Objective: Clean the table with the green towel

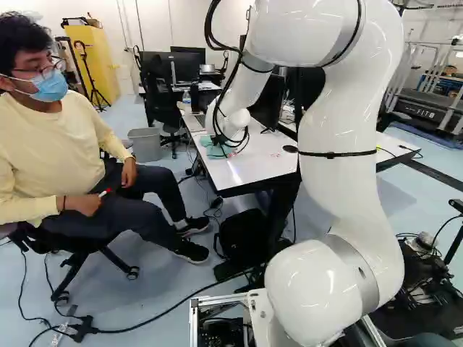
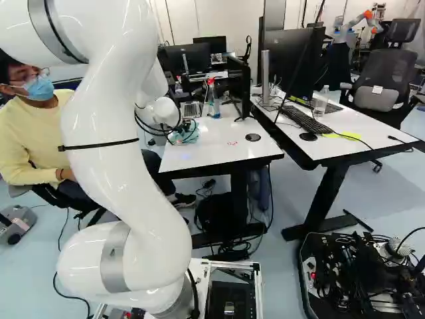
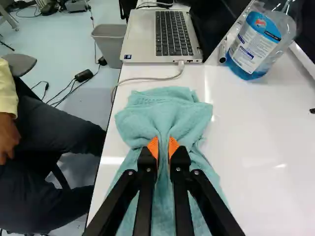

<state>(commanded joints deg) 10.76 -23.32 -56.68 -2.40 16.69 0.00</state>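
Hand point(image 3: 163, 146): closed on a gathered fold of the green towel point(image 3: 163, 109). Location: on the table point(image 3: 266, 172), near the laptop point(image 3: 140, 38). Handling: likely light, limp, not fragile; grasp at the central fold, where bunched cloth should resist slipping.
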